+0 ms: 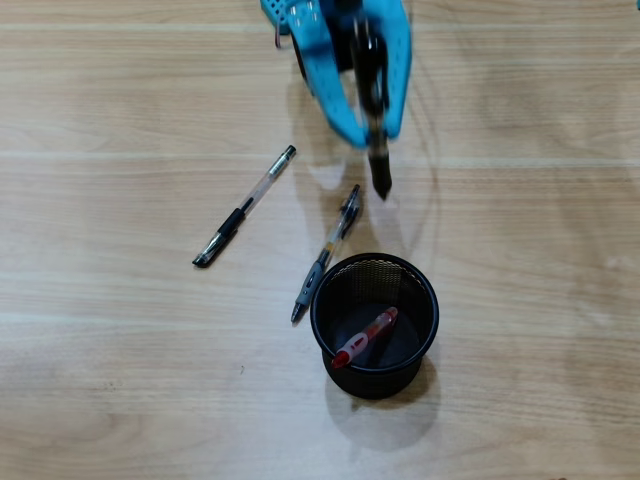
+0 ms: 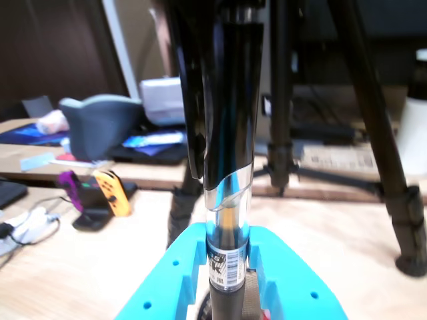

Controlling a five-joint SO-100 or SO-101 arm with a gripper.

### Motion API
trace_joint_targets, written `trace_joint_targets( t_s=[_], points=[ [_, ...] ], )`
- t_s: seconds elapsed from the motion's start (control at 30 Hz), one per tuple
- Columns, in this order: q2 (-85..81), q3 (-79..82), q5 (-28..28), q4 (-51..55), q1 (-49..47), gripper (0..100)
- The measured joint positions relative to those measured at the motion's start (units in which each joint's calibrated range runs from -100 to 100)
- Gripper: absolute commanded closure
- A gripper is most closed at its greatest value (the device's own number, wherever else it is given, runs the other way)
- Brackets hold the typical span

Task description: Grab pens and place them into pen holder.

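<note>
your tool (image 1: pixel 372 110) is reaching in from the top edge of the overhead view, its blue jaws pointing down the picture and clenching a clear pen with a black end (image 1: pixel 379 165). the pen's dark tip is sticking out past the jaws, hanging above the tabletop (image 1: pixel 120 380) and just short of the pen holder (image 1: pixel 428 300) — not over its rim. in the wrist view the tool (image 2: pixel 227 267) is pinching that same pen (image 2: pixel 227 200) between its blue jaws, and the barrel is running straight up the middle of the picture.

the red and clear pen (image 1: pixel 364 338) is lying slanted inside the pen holder. the pen with the grey sleeve (image 1: pixel 326 256) is lying on the tabletop just beside the holder's left rim, and another clear pen with black ends (image 1: pixel 245 205) is lying further left — well apart from the holder.
</note>
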Motion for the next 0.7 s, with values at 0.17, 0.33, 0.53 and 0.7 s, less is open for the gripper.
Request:
trace_joint_targets(
  t_s=[0.17,0.33,0.53,0.7],
  points=[
    [11.3,-9.0,-1.1,-0.1,0.9,98],
    [23.6,-18.9,-1.2,-0.1,0.9,98],
    [31.1,-23.8,-1.2,-0.1,1.0,98],
    [32.2,-24.5,-1.2,-0.1,1.0,98]
  ],
)
